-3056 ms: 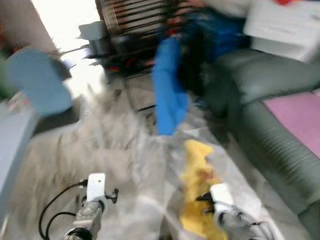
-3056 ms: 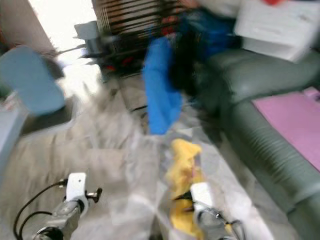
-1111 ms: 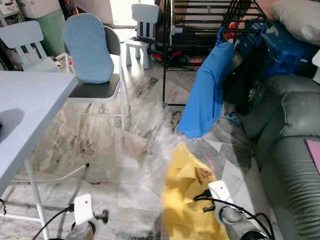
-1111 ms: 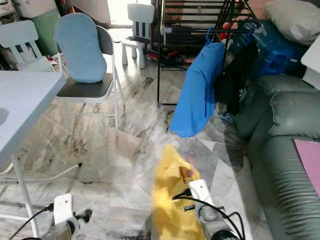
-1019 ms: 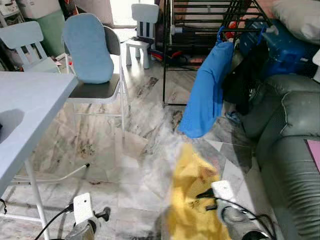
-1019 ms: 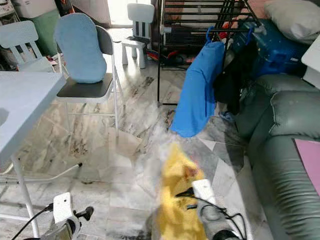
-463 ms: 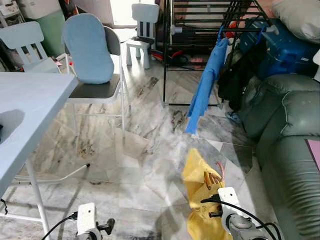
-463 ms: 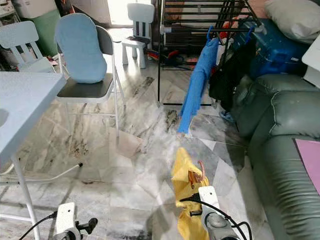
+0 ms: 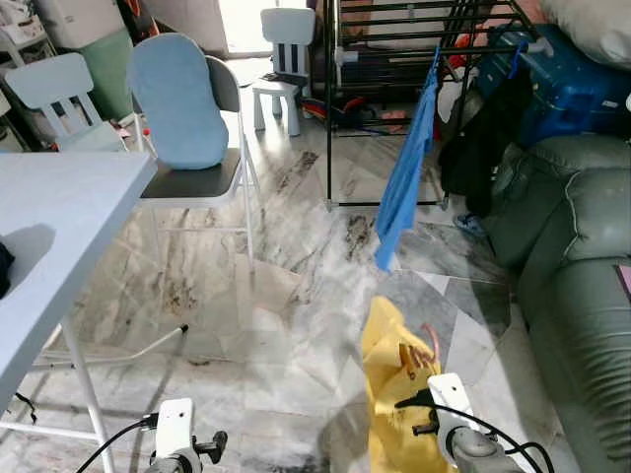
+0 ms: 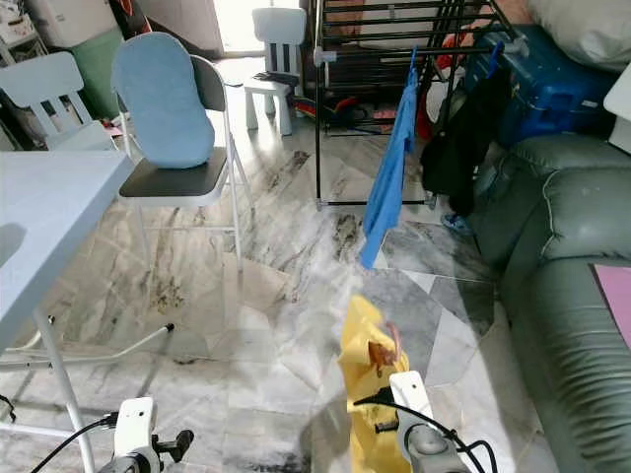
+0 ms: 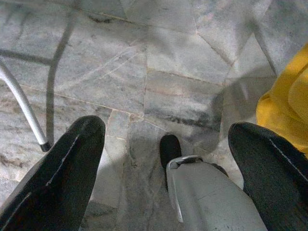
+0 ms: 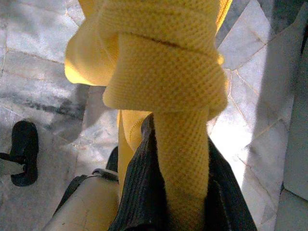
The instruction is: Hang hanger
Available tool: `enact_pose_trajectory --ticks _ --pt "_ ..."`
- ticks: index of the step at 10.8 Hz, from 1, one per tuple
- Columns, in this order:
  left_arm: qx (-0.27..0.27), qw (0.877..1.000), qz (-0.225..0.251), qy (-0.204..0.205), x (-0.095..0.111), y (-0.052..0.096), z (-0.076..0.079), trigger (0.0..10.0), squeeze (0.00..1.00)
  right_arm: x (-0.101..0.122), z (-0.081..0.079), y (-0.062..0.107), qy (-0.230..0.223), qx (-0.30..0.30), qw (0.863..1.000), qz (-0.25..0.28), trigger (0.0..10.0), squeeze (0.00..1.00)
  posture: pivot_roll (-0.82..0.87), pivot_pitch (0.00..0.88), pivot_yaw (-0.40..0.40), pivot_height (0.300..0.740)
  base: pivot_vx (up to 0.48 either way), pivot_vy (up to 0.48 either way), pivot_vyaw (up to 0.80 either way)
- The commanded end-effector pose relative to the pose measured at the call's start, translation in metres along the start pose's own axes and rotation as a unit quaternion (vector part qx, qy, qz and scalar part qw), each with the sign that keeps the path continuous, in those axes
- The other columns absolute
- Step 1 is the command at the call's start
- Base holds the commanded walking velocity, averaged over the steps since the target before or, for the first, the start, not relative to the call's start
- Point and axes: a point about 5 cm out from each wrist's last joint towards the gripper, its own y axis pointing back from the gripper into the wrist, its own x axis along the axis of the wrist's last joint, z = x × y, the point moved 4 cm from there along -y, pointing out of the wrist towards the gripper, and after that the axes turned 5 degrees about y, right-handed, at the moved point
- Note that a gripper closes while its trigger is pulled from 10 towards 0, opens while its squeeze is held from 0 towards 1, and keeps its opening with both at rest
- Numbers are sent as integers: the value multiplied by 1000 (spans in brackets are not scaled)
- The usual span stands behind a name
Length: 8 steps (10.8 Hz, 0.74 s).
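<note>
My right gripper (image 12: 161, 144) is shut on a yellow knit garment (image 9: 391, 389), which drapes over its black fingers and partly hides them. A copper hanger hook (image 9: 428, 342) sticks out of the garment's top. The garment hangs low over the marble floor, in front of my right wrist (image 9: 449, 419). Further back stands a black clothes rack (image 9: 394, 54); a blue garment (image 9: 405, 175) and a black garment (image 9: 481, 133) hang from its rail. My left gripper (image 11: 166, 129) is open over bare floor, low on my left.
A folding chair with a blue cushion (image 9: 180, 103) stands to the left, beside a white table (image 9: 59, 222). A green sofa (image 9: 582, 256) runs along the right. A blue bag (image 9: 562, 79) lies behind it. Small white chairs (image 9: 286, 49) stand at the back.
The blue garment on the rack has turned from broad to edge-on. The yellow garment has shifted slightly right in my right gripper. The camera has moved a little.
</note>
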Motion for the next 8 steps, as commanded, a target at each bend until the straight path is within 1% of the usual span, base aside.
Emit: enact_pose_trajectory --ticks 1,2,3,4,8 --pt "4 1000 2 -7 -1 1 -3 10000 0 12 -1 -1 14 2 1000 24 10000 0 -185 0 79 740 0 0 0" --pt "4 1000 1 -7 -2 1 -3 10000 0 12 -1 -1 23 5 999 24 10000 0 -187 0 79 740 0 0 0" --pt "5 1000 0 -8 -4 2 -4 10000 0 10 -2 -1 42 9 999 22 10000 0 -189 0 79 740 0 0 0" --pt "6 1000 -1 -8 -6 3 -5 10000 0 9 -3 0 49 14 998 24 10000 0 -189 0 78 740 0 0 0" --pt "10 1000 1 -9 -10 5 -11 10000 0 11 -6 0 54 19 998 29 10000 0 -192 0 81 740 0 0 0"
